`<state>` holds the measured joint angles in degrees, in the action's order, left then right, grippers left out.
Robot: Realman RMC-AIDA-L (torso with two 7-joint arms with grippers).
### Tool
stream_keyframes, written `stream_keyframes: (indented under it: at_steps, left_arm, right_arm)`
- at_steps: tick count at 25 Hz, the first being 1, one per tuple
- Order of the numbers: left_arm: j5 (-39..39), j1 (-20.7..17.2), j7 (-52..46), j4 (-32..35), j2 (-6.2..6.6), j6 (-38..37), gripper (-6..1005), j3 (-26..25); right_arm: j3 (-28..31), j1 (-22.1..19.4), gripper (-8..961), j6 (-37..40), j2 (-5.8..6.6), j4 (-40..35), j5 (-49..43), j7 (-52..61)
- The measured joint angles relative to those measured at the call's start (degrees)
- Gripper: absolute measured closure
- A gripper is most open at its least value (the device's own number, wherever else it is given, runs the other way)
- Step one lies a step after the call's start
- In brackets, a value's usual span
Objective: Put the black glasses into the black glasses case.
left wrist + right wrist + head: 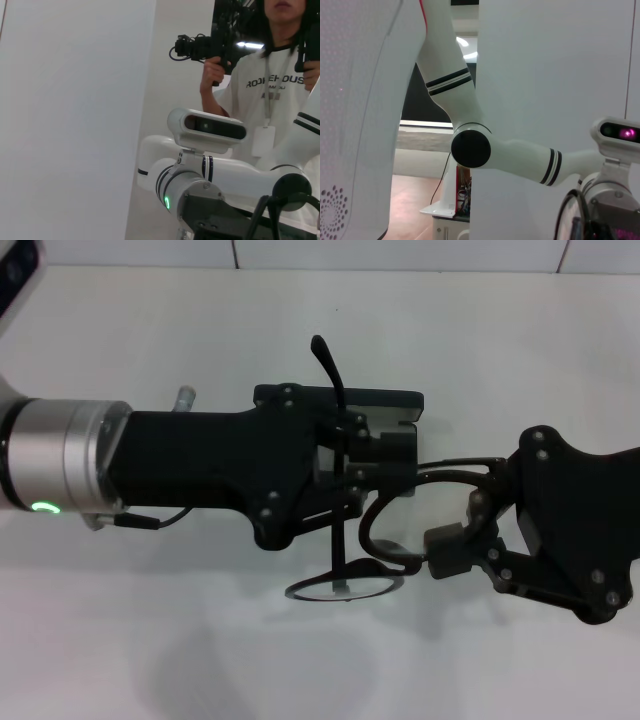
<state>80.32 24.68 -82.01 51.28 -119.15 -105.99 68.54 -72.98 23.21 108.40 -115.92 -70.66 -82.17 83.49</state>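
Observation:
In the head view the black glasses [345, 587] hang tilted above the white table [200, 660]. One round lens is low, and one temple arm sticks up past the left gripper. My left gripper [372, 455] reaches in from the left and is shut on the glasses at the tip of the other temple. My right gripper [462, 530] comes from the right and rests against the curved frame by the other lens. The black glasses case [390, 398] lies just behind the left gripper, mostly hidden, with a strip of grey lining showing. Neither wrist view shows the glasses or the case.
A small grey stub [185, 396] sticks out from the left arm. The table's back edge meets a tiled wall. The left wrist view shows my right arm with its wrist camera and a person [272, 85] holding controllers behind it.

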Motion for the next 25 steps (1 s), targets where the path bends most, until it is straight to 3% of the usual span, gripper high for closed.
stream_keyframes:
  at_steps: [14, 25]
  left_arm:
    - [-0.23, -0.6, 0.29, 0.21, 1.43, -0.72, 843, -0.42]
    - [-0.04, -0.92, 2.76, 0.08, 0.41, -0.72, 844, -2.98]
  right_arm:
    - [0.04, -0.72, 920, -0.03, -0.01, 0.08, 0.0, -0.08]
    - [-0.12, -0.8, 919, -0.06, -0.02, 0.14, -0.01, -0.55]
